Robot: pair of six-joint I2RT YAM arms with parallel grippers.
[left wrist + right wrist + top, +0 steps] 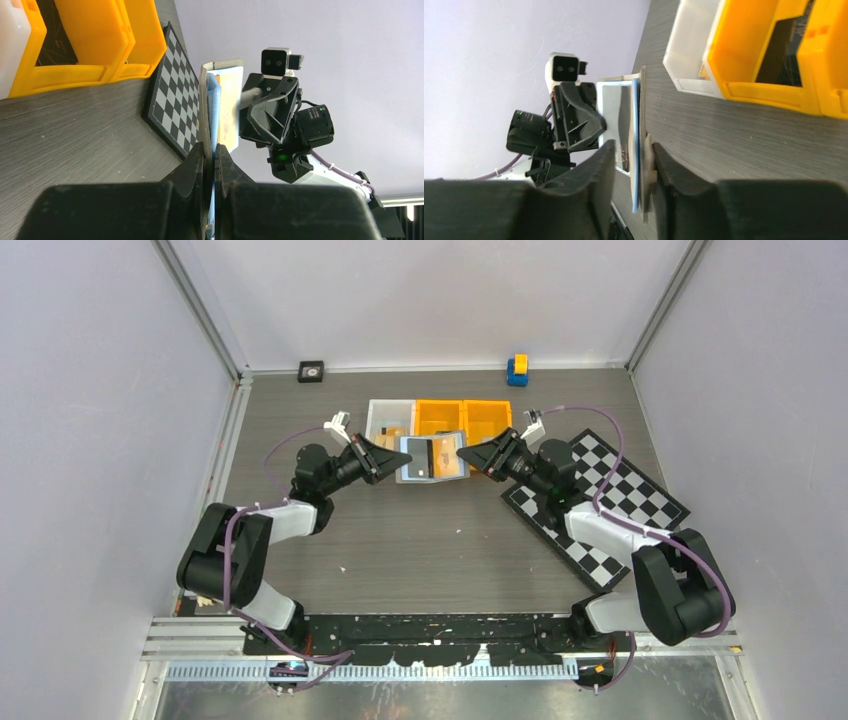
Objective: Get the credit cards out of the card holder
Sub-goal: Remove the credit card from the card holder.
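Observation:
The card holder [418, 462], a grey wallet with a pale blue inside, hangs open in the air in front of the bins, between both grippers. A black card [439, 452] and an orange card [455, 456] show in its pockets. My left gripper [392, 462] is shut on the wallet's left edge; the left wrist view shows the jaws [210, 155] pinching the wallet [205, 100] edge-on, with the orange card [231, 100] beyond. My right gripper [470, 457] straddles the right edge. In the right wrist view [631, 155] its jaws stand apart; one finger touches the wallet [640, 115].
A white bin [382, 412] with an orange card in it and two orange bins [440, 410] [487, 410] stand right behind the wallet. A checkerboard mat [610, 500] lies at the right. A blue-and-yellow block [517, 370] and a small black square object [311, 371] sit by the back wall.

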